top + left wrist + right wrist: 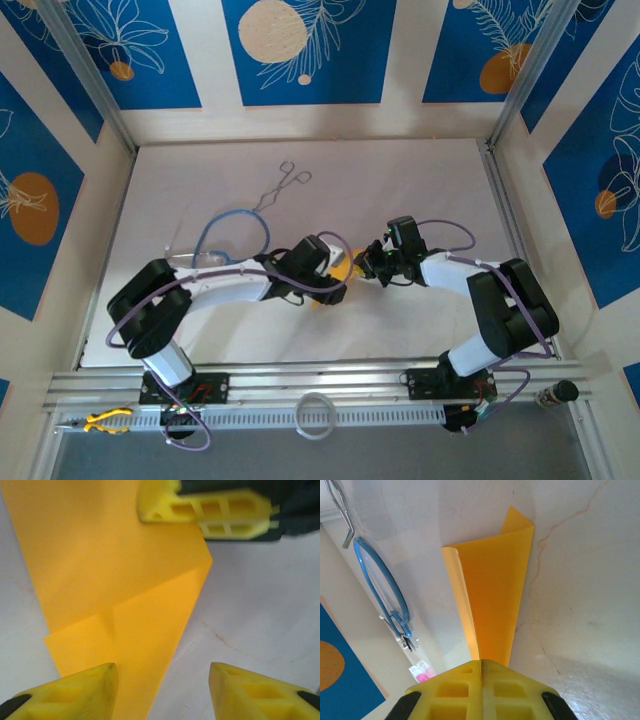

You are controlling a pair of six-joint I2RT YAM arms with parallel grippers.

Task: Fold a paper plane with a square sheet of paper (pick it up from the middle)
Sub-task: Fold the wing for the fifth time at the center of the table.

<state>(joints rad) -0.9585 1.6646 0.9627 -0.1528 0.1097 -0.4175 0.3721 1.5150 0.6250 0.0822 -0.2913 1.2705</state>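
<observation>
1. Found the sheet of paper (341, 272) near the middle of the white surface (420, 200), between the two arms' tips, orange-yellow and already partly folded.
2. Saw, in the left wrist view, the sheet of paper (115, 570) lying mostly flat, with one flap doubled over along a slanting crease and a short upright crease near its near end.
3. Saw, in the right wrist view, the sheet of paper (495, 595) narrowing toward the camera, its left edge curled up off the surface.
4. Noted the right pincer (481, 672) clamped on the narrow end of the sheet, yellow fingertips pressed together with the paper's edge pinched between them.
5. Spotted the same right pincer (210, 512) at the far end of the sheet in the left wrist view, and at the sheet's right side (372, 265) from above.
6. Noted the left pincer (162, 680) open, jaws well apart: left finger above the near end of the sheet, right finger above bare surface. Could not tell any contact with the paper.
7. Placed the left pincer (338, 270) over the near-left part of the sheet from above.
8. Saw a blue cable loop (399, 622) left of the paper.
9. Saw metal tongs (283, 185) farther away.
</observation>
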